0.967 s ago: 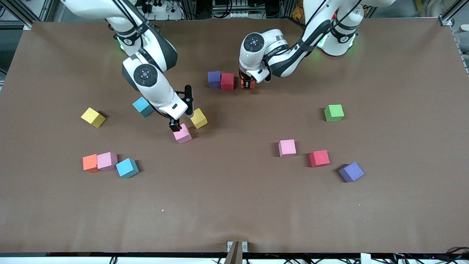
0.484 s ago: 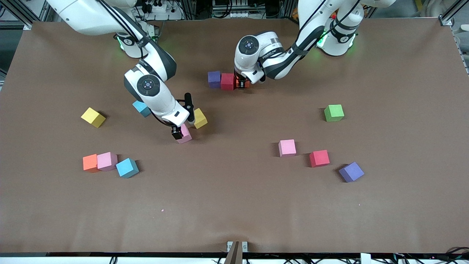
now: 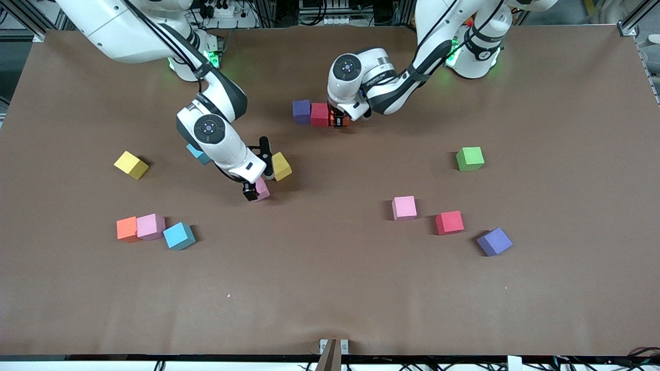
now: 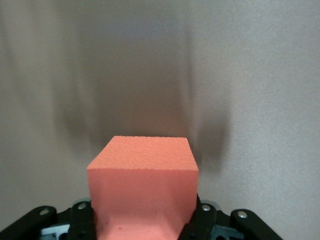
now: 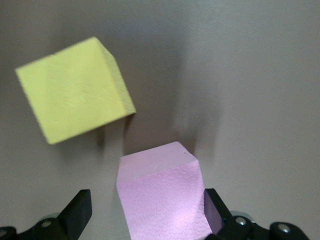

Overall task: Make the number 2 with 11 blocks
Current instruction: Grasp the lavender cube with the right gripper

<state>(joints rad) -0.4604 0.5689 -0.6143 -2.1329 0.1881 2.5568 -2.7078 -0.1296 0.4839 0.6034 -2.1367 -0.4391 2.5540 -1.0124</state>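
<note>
Left gripper (image 3: 339, 122) is clenched on the orange block (image 4: 142, 187); you can see this in the left wrist view, where the block sits between both fingers. In the front view it is low at the table, just beside the red block (image 3: 319, 114), at its 3 o'clock. The purple block (image 3: 301, 111) touches the red one at 9 o'clock, so this row looks like the first row of the number 2.

Right gripper (image 3: 252, 194) is down around a pink block (image 5: 162, 197). One finger (image 5: 77, 212) stands apart from the block, so I judge it is not yet grasping. A yellow block (image 3: 280, 166) lies near, at about 1 o'clock from the pink one.

What can go wrong for you:
- If you set the orange block down too close, it can push the red block and make the row crooked.
- If you release it tilted, it may tip or leave a gap.
- The pink block sits turned between the fingers, so it can rotate or slip when you close.
- When you lift, the right arm may knock the yellow block.

Green (image 3: 469, 158) and the other blocks are well apart.
</note>
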